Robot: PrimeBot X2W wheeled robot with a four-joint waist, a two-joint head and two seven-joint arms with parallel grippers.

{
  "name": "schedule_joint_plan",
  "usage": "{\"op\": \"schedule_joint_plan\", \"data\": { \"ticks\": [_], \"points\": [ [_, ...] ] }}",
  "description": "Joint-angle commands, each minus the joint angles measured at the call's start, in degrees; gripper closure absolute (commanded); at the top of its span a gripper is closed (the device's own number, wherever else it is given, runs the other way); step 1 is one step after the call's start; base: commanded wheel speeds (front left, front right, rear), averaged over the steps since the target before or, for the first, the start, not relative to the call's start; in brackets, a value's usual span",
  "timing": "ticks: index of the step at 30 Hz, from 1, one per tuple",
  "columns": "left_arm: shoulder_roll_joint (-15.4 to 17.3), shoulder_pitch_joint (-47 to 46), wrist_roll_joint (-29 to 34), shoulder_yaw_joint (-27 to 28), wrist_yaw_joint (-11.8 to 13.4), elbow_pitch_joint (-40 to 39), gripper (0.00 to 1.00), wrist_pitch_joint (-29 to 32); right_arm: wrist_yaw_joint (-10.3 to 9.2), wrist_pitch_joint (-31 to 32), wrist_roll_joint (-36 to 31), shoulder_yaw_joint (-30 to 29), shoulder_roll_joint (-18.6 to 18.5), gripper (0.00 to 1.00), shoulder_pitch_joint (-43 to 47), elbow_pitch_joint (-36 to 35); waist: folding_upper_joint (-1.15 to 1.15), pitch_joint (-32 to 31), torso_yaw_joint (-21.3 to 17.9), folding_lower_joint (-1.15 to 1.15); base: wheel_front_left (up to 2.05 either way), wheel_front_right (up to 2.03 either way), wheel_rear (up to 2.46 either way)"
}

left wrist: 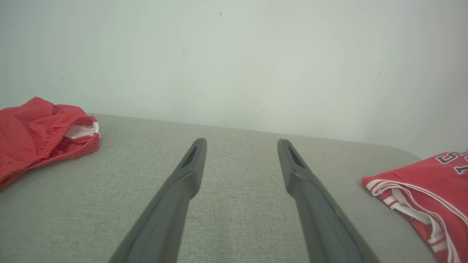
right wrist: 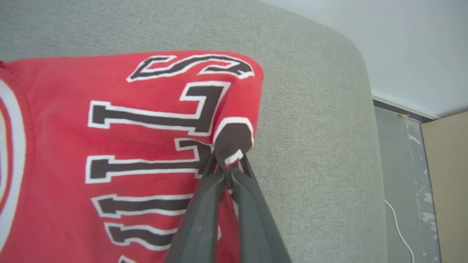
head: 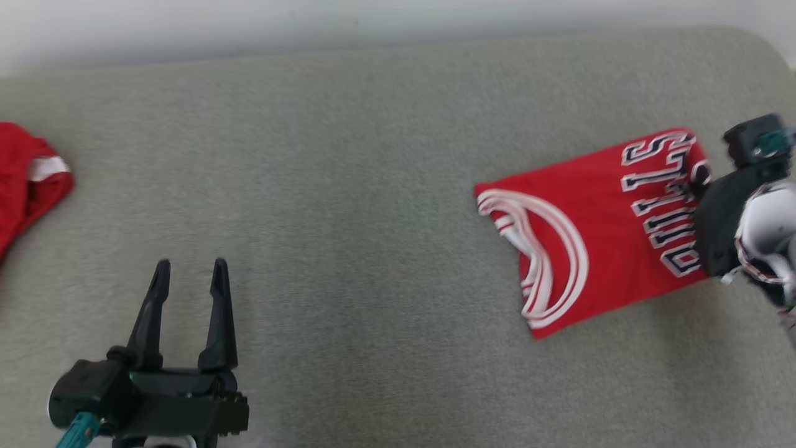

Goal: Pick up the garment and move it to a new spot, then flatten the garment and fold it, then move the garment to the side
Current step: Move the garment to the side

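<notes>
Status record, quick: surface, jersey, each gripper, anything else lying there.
surface: grey fabric pad
garment: red jersey, folded, lettering up, on the robot's right
right gripper: shut, pinching the red jersey at its lettered edge
left gripper: open, holding nothing, over bare pad
other: crumpled red cloth at far left, apart from the jersey

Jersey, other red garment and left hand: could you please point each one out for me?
Jersey (head: 597, 205): head view, plain red cloth between neckline and lettering.
Red garment (left wrist: 33, 128): left wrist view, its crumpled red middle.
Left hand (head: 191, 264): head view, midway between its open fingertips.
</notes>
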Motion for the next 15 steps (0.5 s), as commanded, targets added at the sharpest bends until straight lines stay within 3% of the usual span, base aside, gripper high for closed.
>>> {"op": "schedule_joint_plan", "data": {
  "ticks": [1, 15],
  "points": [
    [0.07, -1.27, 0.91, -0.03, -0.29, -0.71, 0.0, 0.02, -0.13, -0.92, -0.52, 0.22, -1.05, 1.0, -1.64, 0.05, -0.01, 6.36, -6.15, -0.01, 0.0, 0.0, 0.0],
    [3.43, -7.71, 4.14, -1.67, -1.69, -5.5, 0.0, 0.03, -0.13, -16.38, -6.4, -1.3, -7.77, 1.0, -10.0, 5.82, -0.01, 15.99, -11.32, -0.01, 0.0, 0.0, 0.0]
  ]
}}
